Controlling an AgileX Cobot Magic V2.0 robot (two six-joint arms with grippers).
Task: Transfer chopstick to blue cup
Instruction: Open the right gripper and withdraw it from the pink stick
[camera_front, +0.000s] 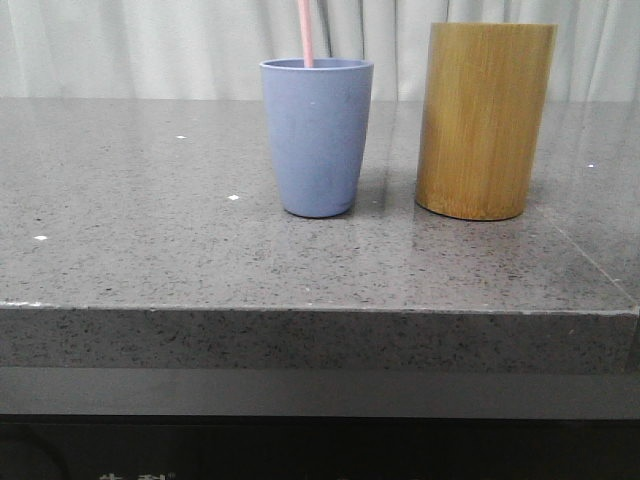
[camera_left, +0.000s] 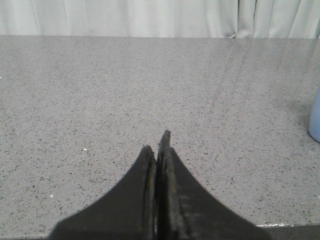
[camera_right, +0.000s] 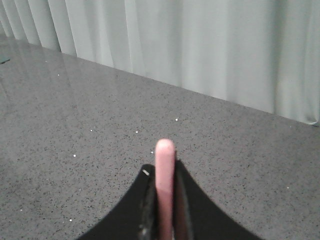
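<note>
The blue cup (camera_front: 316, 140) stands upright at the table's middle. A pale pink chopstick (camera_front: 306, 35) rises from inside it, near the rim's back, and runs out of the top of the front view. In the right wrist view my right gripper (camera_right: 163, 172) is shut on that chopstick (camera_right: 164, 150), whose rounded end pokes out past the fingertips. My left gripper (camera_left: 161, 145) is shut and empty, low over bare table, with the cup's edge (camera_left: 315, 120) off to its side. Neither gripper shows in the front view.
A tall tan bamboo holder (camera_front: 484, 120) stands just right of the blue cup, with a small gap between them. The grey speckled table (camera_front: 150, 230) has its front edge close to the camera. A pale curtain hangs behind.
</note>
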